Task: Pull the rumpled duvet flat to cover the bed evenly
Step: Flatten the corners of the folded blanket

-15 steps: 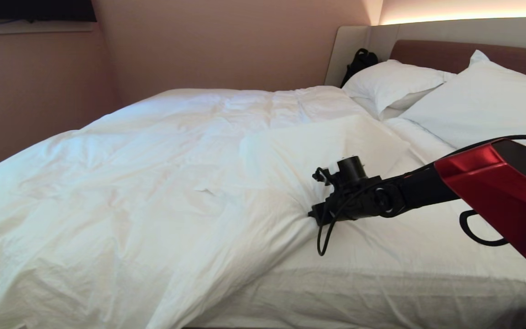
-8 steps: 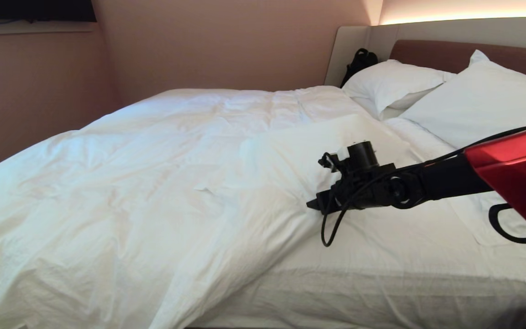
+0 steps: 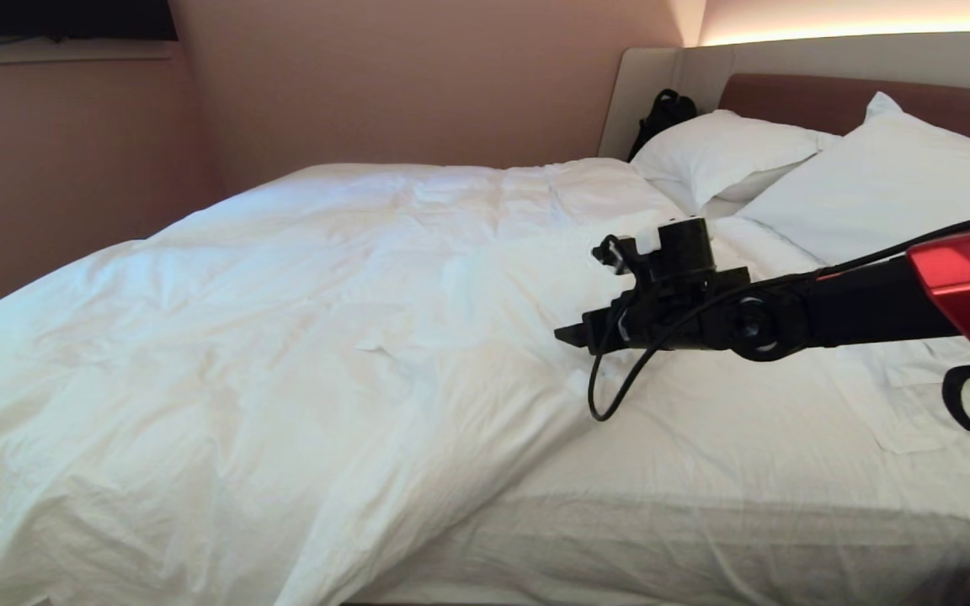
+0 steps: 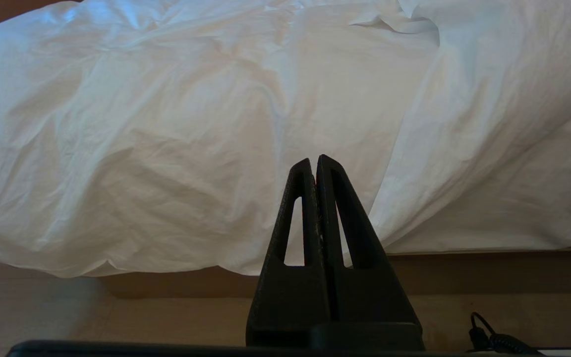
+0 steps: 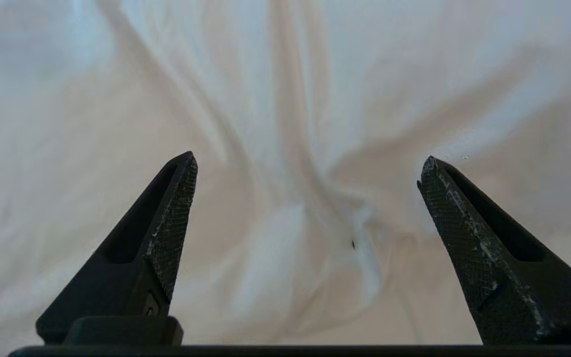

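White cotton of the duvet (image 3: 300, 337) slipped free as my right gripper (image 5: 308, 168) spread wide and lifted; bed (image 3: 704, 505) still half-uncovered beneath it.

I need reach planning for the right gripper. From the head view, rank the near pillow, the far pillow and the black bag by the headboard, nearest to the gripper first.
From the right gripper, open above the duvet:
1. Near pillow, on the robot's right at the bed's head.
2. Far pillow, behind it, nearer the wall.
3. Black bag, beyond that pillow, against the headboard panel.
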Motion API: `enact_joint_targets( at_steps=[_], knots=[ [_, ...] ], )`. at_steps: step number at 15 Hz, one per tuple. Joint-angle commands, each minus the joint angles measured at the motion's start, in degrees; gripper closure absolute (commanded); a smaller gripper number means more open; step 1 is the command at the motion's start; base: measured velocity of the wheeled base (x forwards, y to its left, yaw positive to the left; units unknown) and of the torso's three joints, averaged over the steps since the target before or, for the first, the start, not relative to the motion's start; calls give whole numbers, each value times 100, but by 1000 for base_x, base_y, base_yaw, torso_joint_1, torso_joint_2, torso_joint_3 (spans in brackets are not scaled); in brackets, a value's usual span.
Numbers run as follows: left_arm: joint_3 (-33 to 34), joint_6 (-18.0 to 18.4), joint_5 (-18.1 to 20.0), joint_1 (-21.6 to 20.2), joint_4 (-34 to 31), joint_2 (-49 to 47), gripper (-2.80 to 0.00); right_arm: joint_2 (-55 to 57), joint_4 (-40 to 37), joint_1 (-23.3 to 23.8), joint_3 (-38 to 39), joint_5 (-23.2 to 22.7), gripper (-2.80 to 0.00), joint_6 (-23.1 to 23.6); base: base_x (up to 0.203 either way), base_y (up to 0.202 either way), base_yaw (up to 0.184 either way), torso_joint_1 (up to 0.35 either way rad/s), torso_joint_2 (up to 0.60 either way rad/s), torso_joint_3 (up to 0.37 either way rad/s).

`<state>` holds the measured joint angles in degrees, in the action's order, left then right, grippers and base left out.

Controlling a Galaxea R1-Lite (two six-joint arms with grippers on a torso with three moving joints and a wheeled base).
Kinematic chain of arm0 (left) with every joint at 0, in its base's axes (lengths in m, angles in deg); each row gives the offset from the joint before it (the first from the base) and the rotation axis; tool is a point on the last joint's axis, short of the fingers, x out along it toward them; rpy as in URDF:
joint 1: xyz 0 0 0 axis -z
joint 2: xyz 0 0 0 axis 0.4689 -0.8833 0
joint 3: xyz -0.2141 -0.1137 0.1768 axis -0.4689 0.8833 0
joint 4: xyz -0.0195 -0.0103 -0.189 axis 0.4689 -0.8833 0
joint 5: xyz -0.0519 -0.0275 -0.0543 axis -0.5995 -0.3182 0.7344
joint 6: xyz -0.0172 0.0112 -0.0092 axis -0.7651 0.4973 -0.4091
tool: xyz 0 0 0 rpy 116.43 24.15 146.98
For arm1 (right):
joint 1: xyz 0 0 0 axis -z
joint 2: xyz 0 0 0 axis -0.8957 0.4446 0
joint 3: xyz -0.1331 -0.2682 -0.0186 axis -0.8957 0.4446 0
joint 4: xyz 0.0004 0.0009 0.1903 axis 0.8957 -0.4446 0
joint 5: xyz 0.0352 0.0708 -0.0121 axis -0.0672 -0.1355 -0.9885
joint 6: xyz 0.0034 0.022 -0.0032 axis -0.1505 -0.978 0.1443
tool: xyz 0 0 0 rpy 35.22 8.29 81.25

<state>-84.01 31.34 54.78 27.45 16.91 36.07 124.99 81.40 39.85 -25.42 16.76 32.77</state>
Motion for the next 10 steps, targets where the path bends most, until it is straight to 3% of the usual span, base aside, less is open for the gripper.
enact_joint_targets(
  at_steps=[1,6,10],
  knots=[
    [1,4,1,-2,-2,2,0,495,877,-31,-348,0,-280,55,0,0,0,0,0,0],
    [1,4,1,-2,-2,2,0,2076,1011,-39,-1764,222,-280,88,0,0,0,0,0,0],
    [1,4,1,-2,-2,2,0,2436,935,-51,-2027,340,-280,96,0,0,0,0,0,0]
  ],
)
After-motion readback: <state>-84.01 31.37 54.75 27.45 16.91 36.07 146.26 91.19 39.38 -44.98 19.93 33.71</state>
